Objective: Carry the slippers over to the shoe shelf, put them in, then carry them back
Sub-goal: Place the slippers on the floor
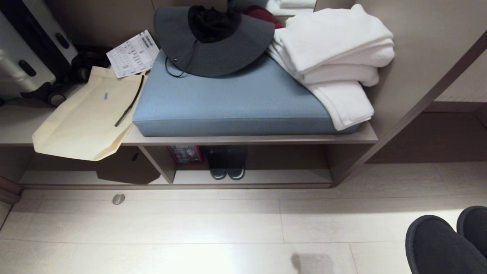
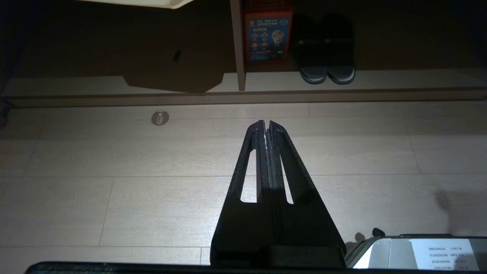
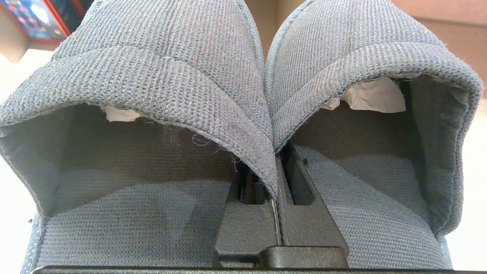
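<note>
- Slippers [image 3: 243, 95] hang pinched by their touching inner edges in the right hand [image 3: 276, 182], high over the floor.
- Left hand [image 2: 266, 127] idles, fingers together.
- Approach the shoe shelf [image 1: 251, 177] squarely, keeping the toes level and beside the pair already inside.

The slippers [image 3: 243, 95] are a pair of dark grey knitted fabric with closed rounded toes – side by side, inner edges touching, white paper stuffed in the toes. In the head view their toes [image 1: 445, 243] show at the lower right, above the pale floor. The shoe shelf [image 1: 285, 177] is a low open cubby of pale beige wood – well apart from them, under a bench.
</note>
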Available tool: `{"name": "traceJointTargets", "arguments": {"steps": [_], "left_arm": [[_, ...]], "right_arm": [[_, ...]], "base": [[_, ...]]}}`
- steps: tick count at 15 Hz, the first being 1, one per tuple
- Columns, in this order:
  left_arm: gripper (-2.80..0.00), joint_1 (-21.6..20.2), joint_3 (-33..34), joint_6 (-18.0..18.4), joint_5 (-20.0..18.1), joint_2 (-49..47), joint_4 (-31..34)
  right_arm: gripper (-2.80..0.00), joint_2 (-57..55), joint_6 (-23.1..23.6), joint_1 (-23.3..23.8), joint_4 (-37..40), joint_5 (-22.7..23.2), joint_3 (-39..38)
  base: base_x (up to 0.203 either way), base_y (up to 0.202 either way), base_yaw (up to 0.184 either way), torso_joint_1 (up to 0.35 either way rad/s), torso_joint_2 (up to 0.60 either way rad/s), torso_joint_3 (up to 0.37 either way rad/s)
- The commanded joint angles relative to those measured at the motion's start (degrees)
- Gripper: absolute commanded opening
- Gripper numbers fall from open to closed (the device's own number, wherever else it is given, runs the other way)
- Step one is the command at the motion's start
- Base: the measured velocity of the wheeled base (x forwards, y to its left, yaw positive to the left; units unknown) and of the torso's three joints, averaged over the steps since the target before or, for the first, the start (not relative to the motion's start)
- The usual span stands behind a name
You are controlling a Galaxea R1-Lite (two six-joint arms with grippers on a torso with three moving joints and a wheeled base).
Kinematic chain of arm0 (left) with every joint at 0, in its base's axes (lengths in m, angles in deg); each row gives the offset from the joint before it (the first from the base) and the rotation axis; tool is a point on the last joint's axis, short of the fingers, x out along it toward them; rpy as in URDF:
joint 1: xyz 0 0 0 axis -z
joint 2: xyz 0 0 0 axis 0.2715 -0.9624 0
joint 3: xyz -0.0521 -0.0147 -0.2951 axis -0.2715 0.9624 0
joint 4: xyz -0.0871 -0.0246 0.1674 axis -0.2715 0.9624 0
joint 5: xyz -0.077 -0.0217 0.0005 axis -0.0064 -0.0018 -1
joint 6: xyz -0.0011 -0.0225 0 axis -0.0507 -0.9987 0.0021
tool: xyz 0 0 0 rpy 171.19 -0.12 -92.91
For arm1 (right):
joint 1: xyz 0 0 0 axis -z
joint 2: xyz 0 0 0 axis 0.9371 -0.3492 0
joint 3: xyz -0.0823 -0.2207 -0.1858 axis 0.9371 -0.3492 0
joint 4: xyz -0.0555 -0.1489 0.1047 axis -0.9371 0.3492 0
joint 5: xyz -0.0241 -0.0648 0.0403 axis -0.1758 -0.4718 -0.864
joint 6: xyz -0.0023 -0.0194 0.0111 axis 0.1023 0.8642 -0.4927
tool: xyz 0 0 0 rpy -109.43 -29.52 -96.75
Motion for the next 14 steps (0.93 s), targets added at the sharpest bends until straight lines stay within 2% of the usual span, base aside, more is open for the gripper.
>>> {"name": "traceJointTargets", "arguments": {"steps": [1, 14], "left_arm": [[-2.8, 0.0, 0.0, 0.0, 0.0, 0.0, 0.0], [-2.8, 0.0, 0.0, -0.1, 0.0, 0.0, 0.0]], "right_arm": [[-2.8, -0.1, 0.0, 0.0, 0.0, 0.0, 0.0], [-2.8, -0.1, 0.0, 0.0, 0.0, 0.0, 0.0]], "base": [[0.0, 0.0, 0.0, 0.001, 0.0, 0.207], [0.0, 0.0, 0.0, 0.002, 0.0, 0.202]]}}
